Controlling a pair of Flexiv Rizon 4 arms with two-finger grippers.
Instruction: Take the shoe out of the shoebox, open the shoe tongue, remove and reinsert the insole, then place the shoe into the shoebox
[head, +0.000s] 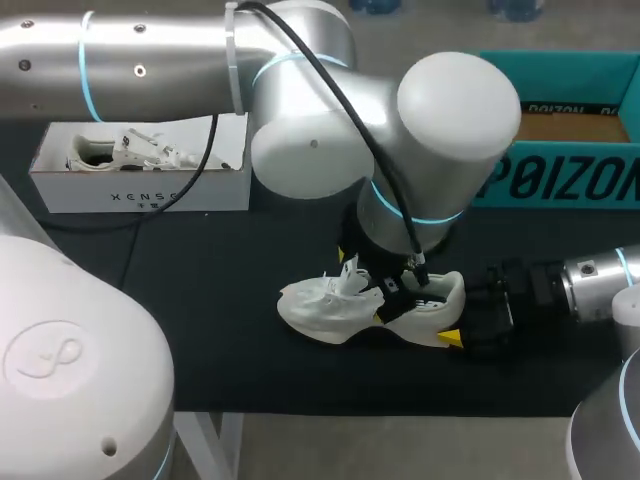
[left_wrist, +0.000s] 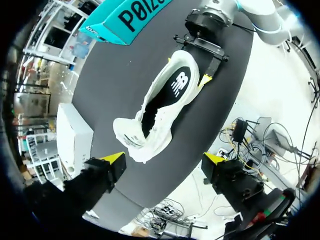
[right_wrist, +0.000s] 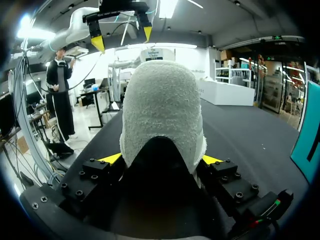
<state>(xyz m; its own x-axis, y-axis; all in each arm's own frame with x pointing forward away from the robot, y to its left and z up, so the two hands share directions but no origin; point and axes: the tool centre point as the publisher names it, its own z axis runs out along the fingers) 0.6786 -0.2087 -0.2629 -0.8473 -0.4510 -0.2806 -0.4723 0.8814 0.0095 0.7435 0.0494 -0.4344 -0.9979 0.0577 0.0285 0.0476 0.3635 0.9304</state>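
I am gripping the heel of the white mesh sneaker (head: 320, 310) on the black counter (head: 200, 330) with my right pincer (right_wrist: 161, 159), hovering my left pincer (left_wrist: 164, 159) wide apart above it (black insole (left_wrist: 177, 87) showing), and aiming for a slow, centred descent.

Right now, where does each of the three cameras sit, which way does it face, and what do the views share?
Head view: fixed above and behind, looking down on the table; both arms show, the left arm over the shoe.
Left wrist view: on the left wrist above the shoe, looking down into it; the open left end effector shows.
Right wrist view: on the right wrist, low behind the heel, looking along the shoe; the right end effector grips the heel.
Shared: all three show the shoe.
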